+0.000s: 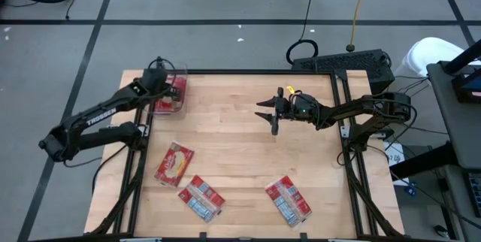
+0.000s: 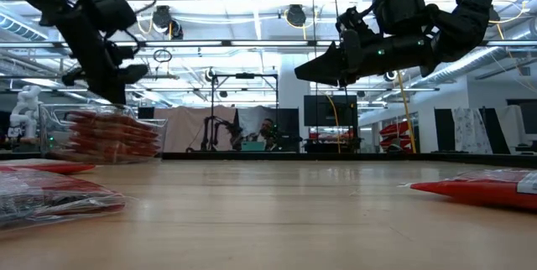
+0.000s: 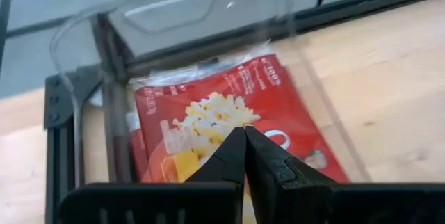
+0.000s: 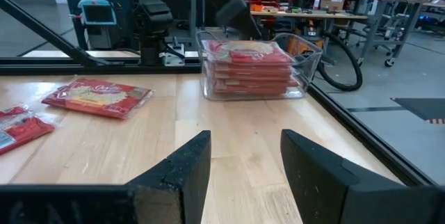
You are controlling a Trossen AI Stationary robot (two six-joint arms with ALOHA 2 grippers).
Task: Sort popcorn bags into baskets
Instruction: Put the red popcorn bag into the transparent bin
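Note:
A clear plastic basket (image 1: pixel 185 84) stands at the table's far left corner, with red popcorn bags (image 4: pixel 250 71) stacked flat inside it. The top bag (image 3: pixel 257 92) shows its popcorn picture. My left gripper (image 3: pixel 245 137) is shut, slanting down over that top bag inside the basket's rim. My right gripper (image 1: pixel 269 114) hangs open and level above the table's middle right, facing the basket, with nothing between its fingers. Three more bags lie flat on the wood: one near left (image 1: pixel 174 163), one at the near edge (image 1: pixel 201 198), one near right (image 1: pixel 288 199). My left gripper's shut fingertips (image 3: pixel 236 144) stand right over the middle of the top bag's picture side (image 3: pixel 208 113), coming from above at a slant. Whether they touch the bag, I cannot tell.
Black frame rails (image 1: pixel 342 133) run along the table's edges. A large black box (image 1: pixel 342 62) and cables lie beyond the far right corner. Bare wood (image 1: pixel 233 140) lies between the basket, my right gripper and the loose bags.

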